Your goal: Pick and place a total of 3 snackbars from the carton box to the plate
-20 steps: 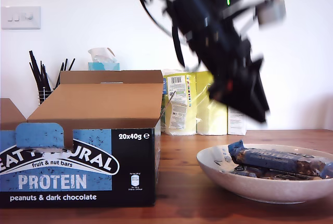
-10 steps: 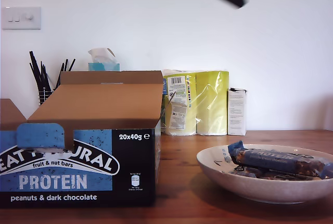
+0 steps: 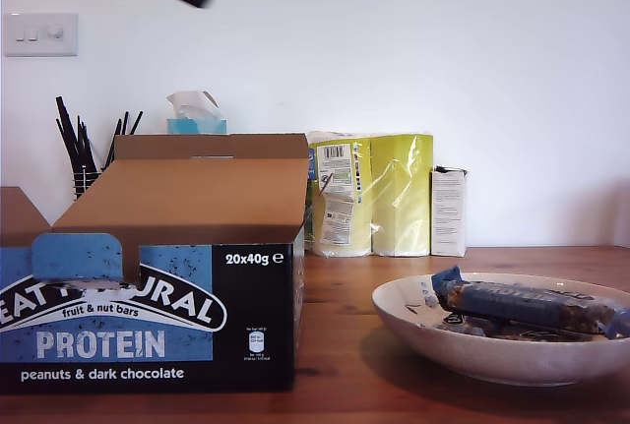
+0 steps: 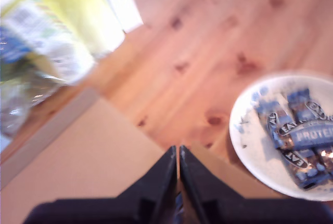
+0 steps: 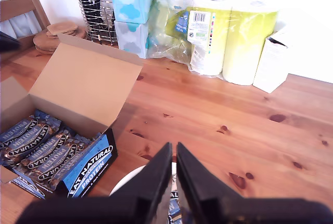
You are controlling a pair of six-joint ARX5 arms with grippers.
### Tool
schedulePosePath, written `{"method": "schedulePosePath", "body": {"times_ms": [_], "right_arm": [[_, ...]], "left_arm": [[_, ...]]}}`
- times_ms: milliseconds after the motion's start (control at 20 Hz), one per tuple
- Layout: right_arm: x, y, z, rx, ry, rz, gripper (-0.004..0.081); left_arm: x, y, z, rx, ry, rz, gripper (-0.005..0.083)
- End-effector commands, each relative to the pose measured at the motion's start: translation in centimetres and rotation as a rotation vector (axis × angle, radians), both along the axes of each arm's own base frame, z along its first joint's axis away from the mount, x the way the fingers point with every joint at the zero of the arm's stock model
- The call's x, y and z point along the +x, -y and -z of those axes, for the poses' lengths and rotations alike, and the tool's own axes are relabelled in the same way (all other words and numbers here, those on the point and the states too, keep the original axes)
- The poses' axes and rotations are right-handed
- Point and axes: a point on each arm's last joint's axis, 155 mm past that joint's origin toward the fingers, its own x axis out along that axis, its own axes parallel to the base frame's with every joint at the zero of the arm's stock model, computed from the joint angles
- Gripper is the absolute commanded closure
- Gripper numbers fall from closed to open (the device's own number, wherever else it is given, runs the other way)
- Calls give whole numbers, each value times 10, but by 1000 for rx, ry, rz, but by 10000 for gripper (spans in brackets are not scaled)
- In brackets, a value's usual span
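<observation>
We looked down along my first gripper (image 4: 178, 154) and found its jaws drawn together with only a sliver of light between them and nothing held. It hung above a brown flap of the carton box (image 3: 157, 286), with the plate (image 4: 248, 146) off to one side on the wooden table (image 4: 208, 42). In the exterior view only a dark blurred wedge crossed the top edge near that view's left; we took it for this arm, though the blur left us unsure.

My second gripper (image 5: 174, 164) was likewise pressed closed and empty, poised over the near rim of the plate (image 5: 130, 180). From it we saw into the open carton box (image 5: 78, 146), where the snackbars (image 5: 39, 143) lay side by side in a row, their long axes running roughly parallel, from the printed front wall back towards the raised flap.

On the plate, the first wrist view showed about three snackbars (image 4: 294, 133), heaped and crossing one another.

We judged the count on the plate probably met. If another bar were wanted, the first gripper was the nearer one, and it would have to open across a bar's short width, not along its length.
</observation>
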Motion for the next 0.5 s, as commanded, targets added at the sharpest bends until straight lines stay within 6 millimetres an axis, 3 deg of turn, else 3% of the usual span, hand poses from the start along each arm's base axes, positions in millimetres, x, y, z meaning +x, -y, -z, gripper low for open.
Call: {"method": "schedulePosePath", "body": {"times_ms": [0, 300, 450], "right_arm": [[1, 2, 6, 16, -19, 20, 783], [3, 12, 10, 9, -33, 78, 783], [0, 13, 19, -10, -66, 78, 783]], "left_arm": [[-3, -18, 12, -14, -22, -60, 796], [-32, -78, 20, -51, -47, -221, 797], [-37, -85, 13, -58, -29, -232, 797]]}}
